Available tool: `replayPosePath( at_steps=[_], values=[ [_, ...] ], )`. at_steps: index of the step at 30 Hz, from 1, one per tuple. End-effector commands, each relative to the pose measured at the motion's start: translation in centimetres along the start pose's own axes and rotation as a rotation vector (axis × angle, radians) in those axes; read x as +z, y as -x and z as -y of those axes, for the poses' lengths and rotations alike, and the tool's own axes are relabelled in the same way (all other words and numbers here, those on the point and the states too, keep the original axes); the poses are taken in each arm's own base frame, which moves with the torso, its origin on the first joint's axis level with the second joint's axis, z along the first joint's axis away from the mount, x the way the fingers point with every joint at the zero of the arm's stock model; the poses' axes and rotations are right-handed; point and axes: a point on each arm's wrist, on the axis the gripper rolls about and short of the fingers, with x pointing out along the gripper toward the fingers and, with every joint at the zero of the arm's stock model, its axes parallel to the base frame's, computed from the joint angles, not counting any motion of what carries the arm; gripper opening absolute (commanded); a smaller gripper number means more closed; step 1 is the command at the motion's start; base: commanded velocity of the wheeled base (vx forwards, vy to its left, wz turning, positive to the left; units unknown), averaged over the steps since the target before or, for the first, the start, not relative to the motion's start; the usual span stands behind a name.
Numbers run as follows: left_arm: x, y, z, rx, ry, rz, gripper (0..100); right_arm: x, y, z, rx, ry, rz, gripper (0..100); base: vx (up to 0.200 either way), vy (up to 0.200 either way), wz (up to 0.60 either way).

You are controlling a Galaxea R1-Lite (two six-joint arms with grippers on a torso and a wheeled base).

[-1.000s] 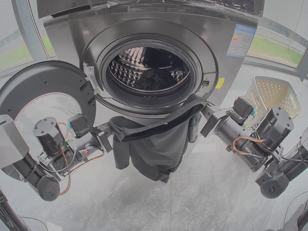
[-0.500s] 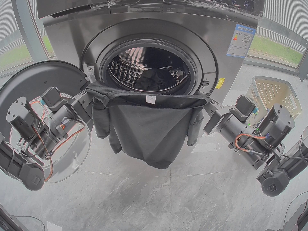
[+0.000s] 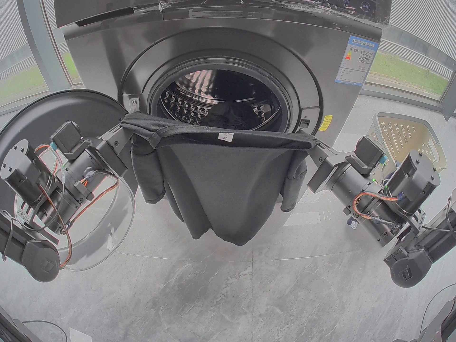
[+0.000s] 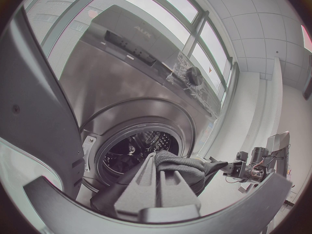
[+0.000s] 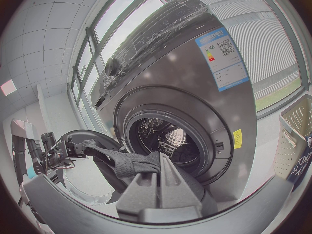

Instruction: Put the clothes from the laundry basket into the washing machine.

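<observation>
Both arms are black and dark grey. The left arm and the right arm each carry a cylindrical motor housing, a small boxy block and looped orange cables. The thinner wires seem red. The fingers are grey with moulded ribs.

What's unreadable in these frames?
- Laundry basket contents: head view, right arm covers its bottom; right wrist view, frame edge cuts it.
- Dark item inside drum: head view, too dim to identify.
- Black garment shape: head view, its own folds hide it.

Dark shirt outspread before washing machine
</observation>
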Motion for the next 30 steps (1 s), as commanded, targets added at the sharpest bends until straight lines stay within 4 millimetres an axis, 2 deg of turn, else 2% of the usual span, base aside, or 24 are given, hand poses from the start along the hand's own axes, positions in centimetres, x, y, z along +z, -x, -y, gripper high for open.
replayPosePath(
  at_steps=[1,10,18,22,23,28,29,30],
  values=[
    [0.7,0.6,0.8,-0.020,-0.002,0.015,0,0.7,0.0,-0.1,-0.002,0.004,0.023,0,0.000,0.000,0.00],
    [-0.7,0.3,1.4,-0.047,0.021,-0.031,0,1.1,0.1,0.0,-0.006,0.008,0.038,0,0.000,0.000,0.00],
    [-1.1,-0.9,4.1,-0.171,0.051,-0.032,0,0.6,0.4,-0.3,0.002,0.014,0.013,0,0.000,0.000,0.00],
    [-2.1,-1.8,5.2,-0.233,0.071,-0.057,0,-0.7,0.7,-0.4,0.010,0.011,-0.037,0,0.000,0.000,0.00],
    [-2.6,-2.1,5.4,-0.244,0.067,-0.067,0,-2.1,1.1,-0.6,0.016,0.009,-0.094,0,0.000,0.000,0.00],
    [-3.1,-2.2,5.4,-0.237,0.032,-0.075,0,-5.0,1.4,-1.5,0.041,0.000,-0.193,0,0.000,0.000,0.00],
    [-3.1,-2.2,5.4,-0.237,0.031,-0.074,0,-5.6,1.4,-1.5,0.043,0.004,-0.212,100,0.000,0.000,0.00],
    [-3.1,-2.2,5.4,-0.237,0.031,-0.074,0,-5.6,1.4,-1.5,0.043,0.004,-0.212,100,0.000,0.000,0.00]
  ],
)
